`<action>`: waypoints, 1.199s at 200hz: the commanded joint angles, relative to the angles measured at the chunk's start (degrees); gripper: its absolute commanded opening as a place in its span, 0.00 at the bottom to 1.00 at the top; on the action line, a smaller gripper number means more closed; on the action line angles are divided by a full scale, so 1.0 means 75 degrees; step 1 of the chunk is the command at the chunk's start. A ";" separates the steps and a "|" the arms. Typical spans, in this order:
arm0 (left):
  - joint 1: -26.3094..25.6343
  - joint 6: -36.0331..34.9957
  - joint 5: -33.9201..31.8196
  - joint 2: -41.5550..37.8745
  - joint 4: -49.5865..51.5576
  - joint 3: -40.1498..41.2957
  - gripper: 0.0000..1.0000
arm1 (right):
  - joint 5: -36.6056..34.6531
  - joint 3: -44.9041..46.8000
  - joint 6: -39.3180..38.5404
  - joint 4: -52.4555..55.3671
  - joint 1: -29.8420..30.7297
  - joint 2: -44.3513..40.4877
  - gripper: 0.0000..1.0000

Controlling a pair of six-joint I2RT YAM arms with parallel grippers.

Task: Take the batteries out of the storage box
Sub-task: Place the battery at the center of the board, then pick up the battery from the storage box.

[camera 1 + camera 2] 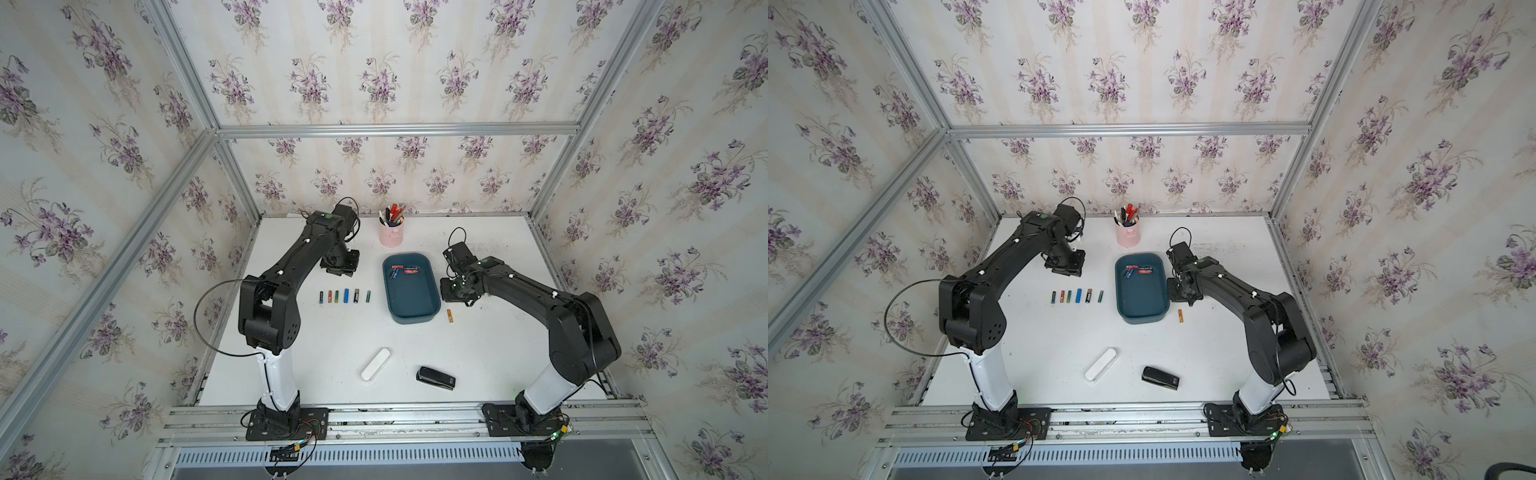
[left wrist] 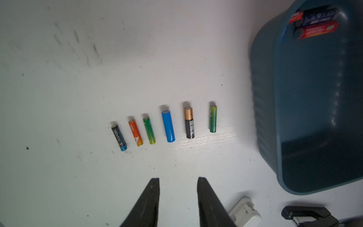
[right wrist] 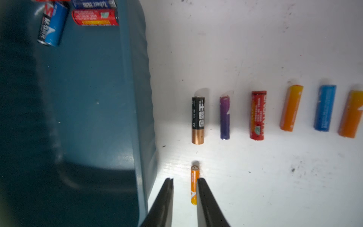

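Here, the storage box (image 1: 411, 301) sits near the middle of the white surface (image 1: 332, 353), open side up. A few batteries (image 1: 403, 271) lie at its far end, among them a red one (image 3: 95, 17) and a blue-and-black one (image 3: 51, 24) lying askew.

To the left of the box and well apart from it, a row of six batteries (image 1: 345, 296) lies side by side: black-and-blue, orange, green, blue, black-and-copper, green. The left pincer (image 2: 177, 178) hangs over the surface near this row, jaws parted and empty.

On the box's right, the right wrist view shows a second row (image 3: 258, 115): black-and-copper, purple, red, orange, blue, orange. The black-and-copper one lies nearest the box wall without touching it.

A slim orange battery (image 3: 194, 184) lies alone and flat on the surface near the box's front right corner. The right pincer (image 3: 184, 178) stands over it, released, jaws slightly apart. The battery appears at the edge of one finger; they do not touch.

A pink pen cup (image 1: 390, 235) stands beyond the box. A white oblong case (image 1: 375, 364) and a black stapler (image 1: 435, 378) lie toward the front, apart from each other.
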State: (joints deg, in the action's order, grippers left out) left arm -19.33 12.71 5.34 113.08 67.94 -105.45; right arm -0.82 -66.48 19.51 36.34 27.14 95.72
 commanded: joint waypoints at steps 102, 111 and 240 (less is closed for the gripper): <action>-0.1805 0.0068 -0.0372 0.3812 0.0376 -0.4484 0.39 | 0.0074 -0.0381 -0.0661 0.0335 -0.1086 0.0019 0.27; -0.1817 0.0054 -0.0429 0.3803 0.0114 -0.4294 0.39 | 0.0071 -0.0419 -0.0688 0.0352 -0.1119 0.0061 0.27; -0.1904 -0.0289 -0.0701 0.4439 -0.0947 -0.4023 0.39 | 0.0086 -0.0396 -0.0796 0.0312 -0.1273 0.0293 0.27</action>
State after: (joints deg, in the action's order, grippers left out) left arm -33.63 11.40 1.23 145.64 60.49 -134.89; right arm -0.14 -69.82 13.76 38.63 17.89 98.04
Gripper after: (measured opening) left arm 0.386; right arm 0.266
